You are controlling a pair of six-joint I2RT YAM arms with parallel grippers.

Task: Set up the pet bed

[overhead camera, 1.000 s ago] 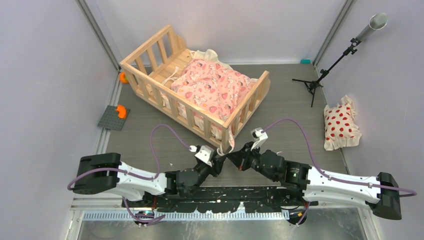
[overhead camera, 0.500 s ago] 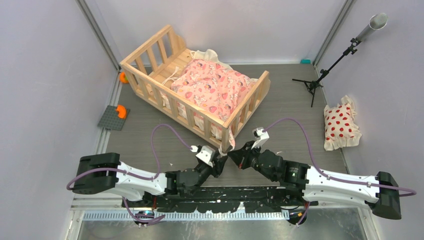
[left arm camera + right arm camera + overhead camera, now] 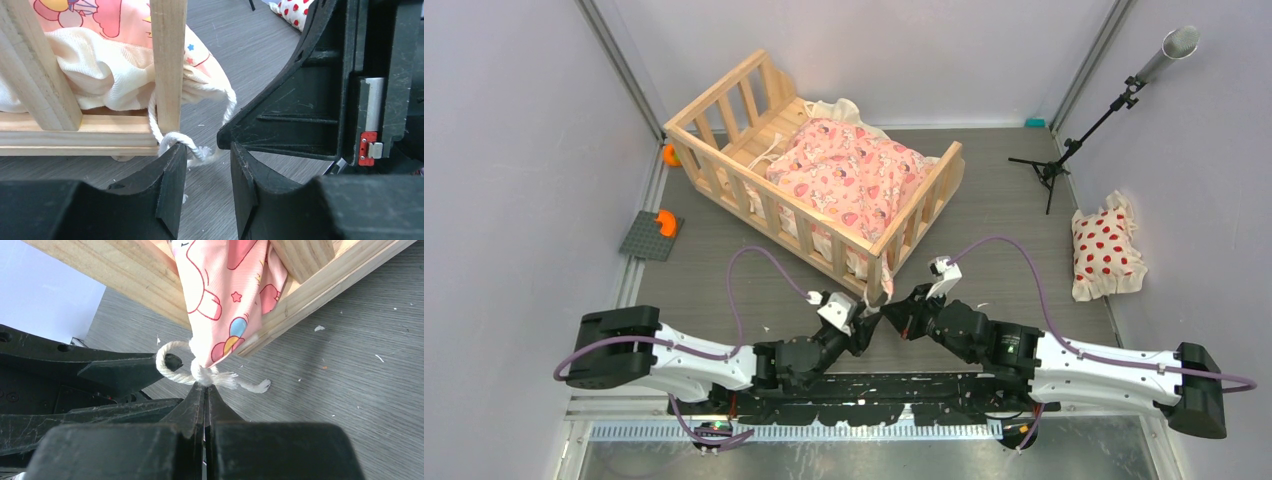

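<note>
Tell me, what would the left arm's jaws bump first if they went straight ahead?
Probably the white tie cord looped just past their tips, then the pet bed's corner post behind it. Depth is hard to judge here.

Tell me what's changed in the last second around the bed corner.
Nothing visibly changed. The right gripper stays shut on the cream tie at the pet bed's near corner, the left gripper stays open beside it, and the cushion and dotted pillow lie where they were.
</note>
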